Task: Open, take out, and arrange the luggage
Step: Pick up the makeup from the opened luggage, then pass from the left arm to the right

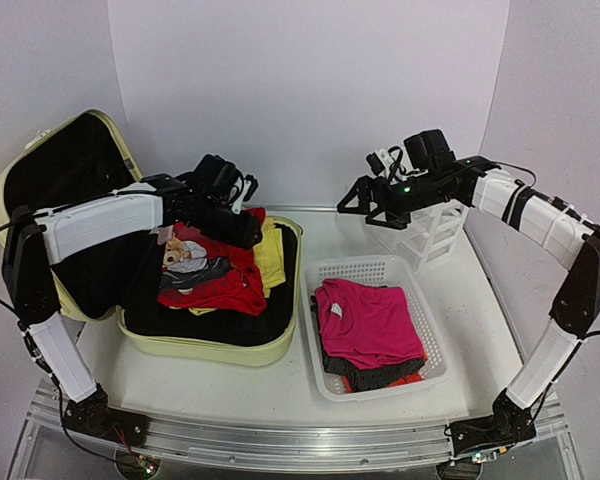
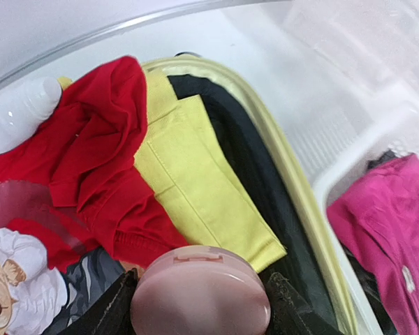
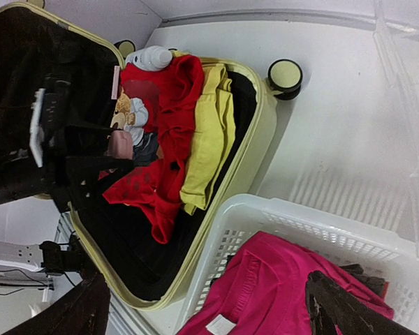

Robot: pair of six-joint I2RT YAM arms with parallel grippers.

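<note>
The pale yellow-green luggage (image 1: 220,350) lies open at the left, its black-lined lid (image 1: 60,170) leaning back. Inside lie red clothes (image 1: 215,285), a yellow garment (image 2: 195,195), a bear-print shirt (image 2: 14,279) and a white bottle (image 2: 17,112). My left gripper (image 1: 238,228) hovers over the clothes, its jaws closing on a round pink case (image 2: 199,293). My right gripper (image 1: 375,205) hangs open and holds nothing, high over the back right. Its wrist view looks down on the luggage rim (image 3: 248,150) and the pink case (image 3: 120,144).
A white mesh basket (image 1: 375,270) holding a magenta shirt (image 1: 365,320) over dark clothes stands right of the luggage. A white drawer organizer (image 1: 430,235) stands behind it, under my right arm. One cream luggage wheel (image 3: 285,75) sticks out at the far end.
</note>
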